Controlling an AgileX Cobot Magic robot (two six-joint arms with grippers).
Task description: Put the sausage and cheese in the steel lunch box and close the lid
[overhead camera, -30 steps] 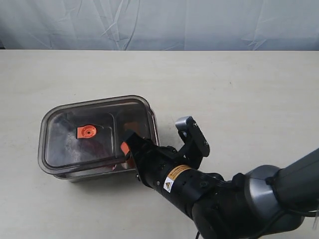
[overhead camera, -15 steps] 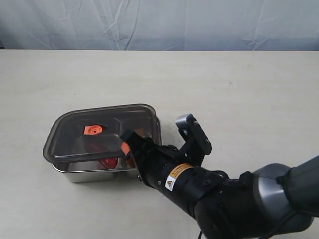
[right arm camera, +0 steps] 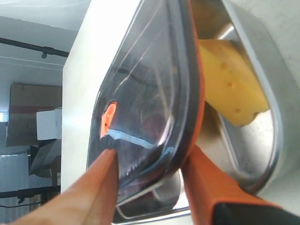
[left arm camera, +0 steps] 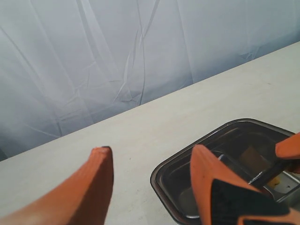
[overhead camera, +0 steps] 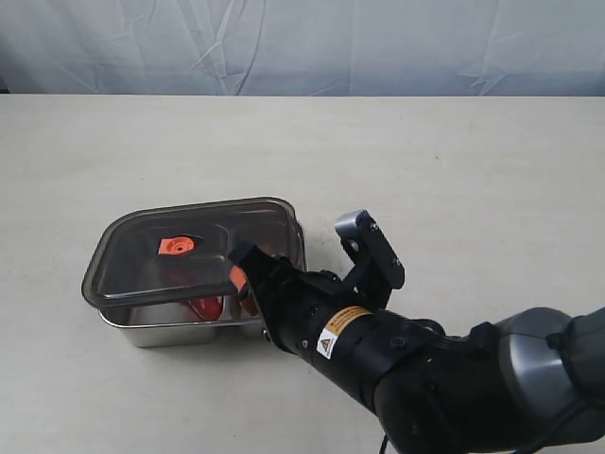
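Closing seemed the step in hand: over the steel lunch box [overhead camera: 175,333] the lid [overhead camera: 189,248] was tilted, its edge between the right gripper's open fingers, the cheese [right arm camera: 229,84] and the sausage [overhead camera: 203,306] lay inside, and the next move would need levelling and lowering, while the left gripper [left arm camera: 150,154] gaped empty.

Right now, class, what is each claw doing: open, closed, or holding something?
Left claw: open, holding nothing.
Right claw: part open at the lid's edge, holding nothing.

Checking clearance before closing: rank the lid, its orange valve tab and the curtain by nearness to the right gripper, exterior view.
1. Lid: between the right gripper's open fingers at its right edge.
2. Orange valve tab: leftward, mid-lid.
3. Curtain: behind the table, farthest.
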